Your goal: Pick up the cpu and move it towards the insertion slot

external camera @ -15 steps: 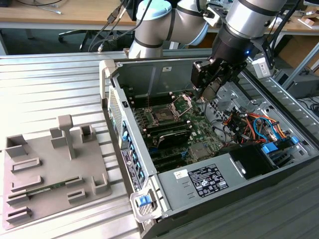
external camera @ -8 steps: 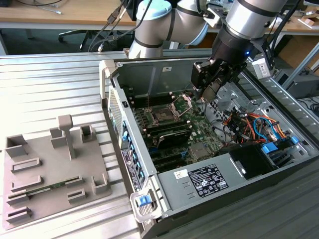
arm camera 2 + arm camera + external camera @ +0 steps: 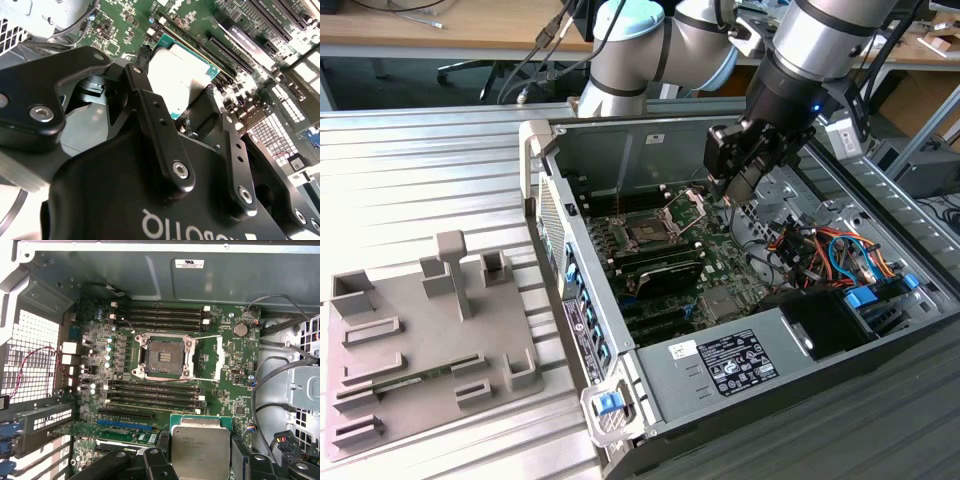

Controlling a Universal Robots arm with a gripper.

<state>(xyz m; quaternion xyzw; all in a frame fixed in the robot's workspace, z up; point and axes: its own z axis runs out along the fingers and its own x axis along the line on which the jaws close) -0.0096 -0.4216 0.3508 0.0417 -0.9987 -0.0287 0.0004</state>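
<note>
Gripping the cpu (image 3: 201, 446) btwn its fingers, end effector (image 3: 186, 112) hangs near insertion slot (image 3: 163, 356).

The arm (image 3: 720, 40) is seen reaching in from the far side in the exterior view, its silver and pale blue joints bent so the dark wrist is angled downward. The black gripper (image 3: 748, 185) is hung at the end of it, pointed down and a bit tilted. In the second wrist view the fingers (image 3: 155, 127) are clamped onto the cpu (image 3: 180, 75), which is held flat between them.
</note>
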